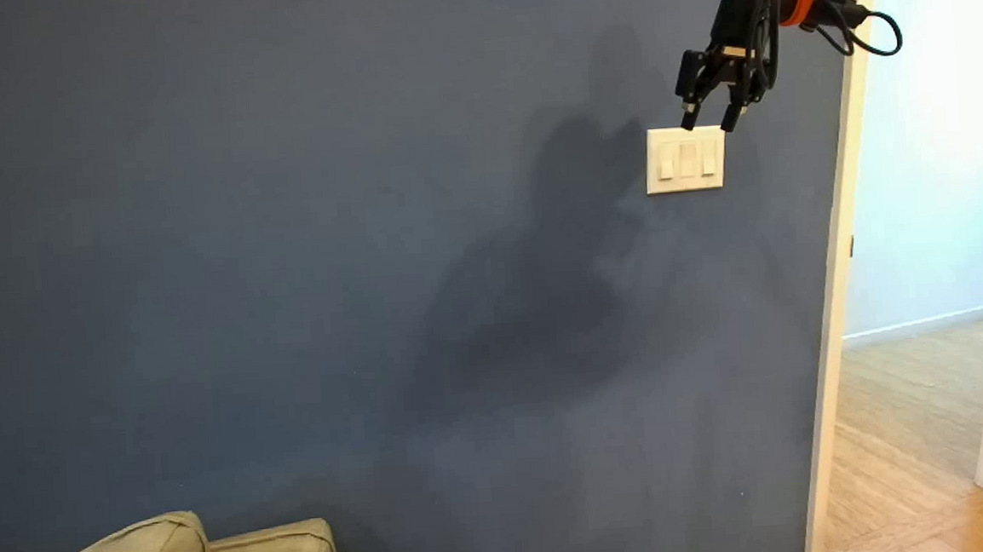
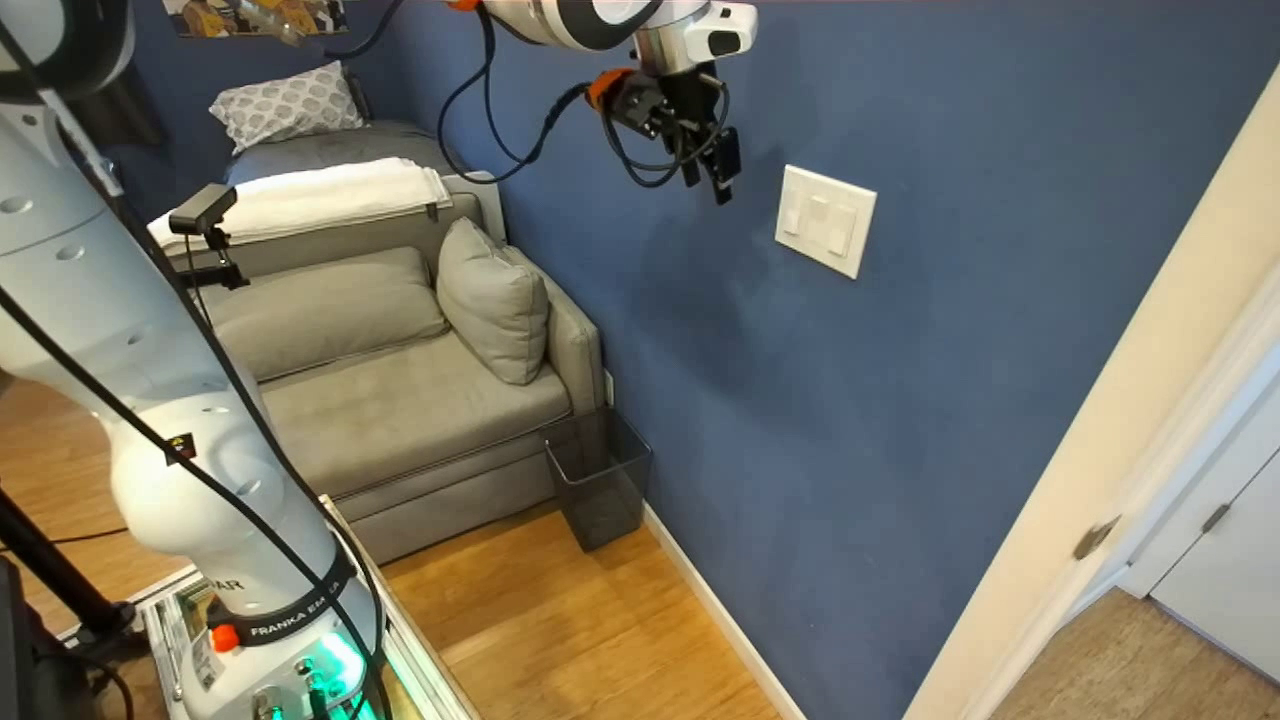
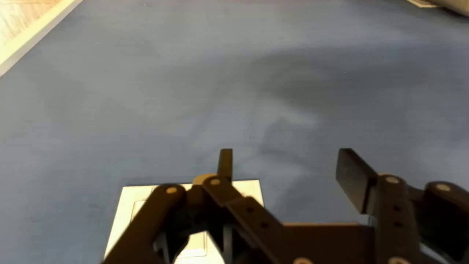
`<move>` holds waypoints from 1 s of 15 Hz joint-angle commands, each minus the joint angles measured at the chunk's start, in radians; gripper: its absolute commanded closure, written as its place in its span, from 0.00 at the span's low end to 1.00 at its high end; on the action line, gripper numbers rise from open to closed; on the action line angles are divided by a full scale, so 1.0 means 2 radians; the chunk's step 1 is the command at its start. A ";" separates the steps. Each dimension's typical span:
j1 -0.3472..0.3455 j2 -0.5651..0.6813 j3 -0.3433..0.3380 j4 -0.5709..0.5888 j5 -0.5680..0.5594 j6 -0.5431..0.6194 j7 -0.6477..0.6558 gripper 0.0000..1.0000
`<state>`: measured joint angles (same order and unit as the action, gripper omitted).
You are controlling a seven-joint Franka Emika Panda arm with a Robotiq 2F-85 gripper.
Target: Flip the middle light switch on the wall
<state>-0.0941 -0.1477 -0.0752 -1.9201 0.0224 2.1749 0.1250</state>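
The middle light switch (image 1: 688,161) is the centre toggle of a white three-toggle plate; it also shows in an exterior view (image 2: 817,217). The plate is fixed to the dark slate-blue wall (image 1: 287,280). My gripper (image 1: 708,124) is open and empty, with its two black fingers apart. In an exterior view the fingertips overlap the plate's top edge; in an exterior view the gripper (image 2: 708,187) is left of the plate, apart from it. In the wrist view the gripper (image 3: 287,172) is open, and its left finger hides much of the plate (image 3: 251,189), toggles included.
A pale door frame (image 1: 833,272) stands right of the plate, with a doorway beyond. A grey sofa (image 2: 420,400) with cushions and a dark mesh bin (image 2: 600,490) stand along the wall below. Cables (image 2: 490,90) hang from the arm.
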 commanded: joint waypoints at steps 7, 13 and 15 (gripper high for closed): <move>-0.020 0.015 -0.011 -0.035 -0.056 0.109 0.035 0.98; -0.021 0.047 -0.016 -0.025 -0.055 0.165 0.046 1.00; -0.021 0.059 -0.016 -0.021 -0.061 0.188 0.063 1.00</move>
<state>-0.1306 -0.0711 -0.1078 -1.9861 -0.0620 2.4878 0.1877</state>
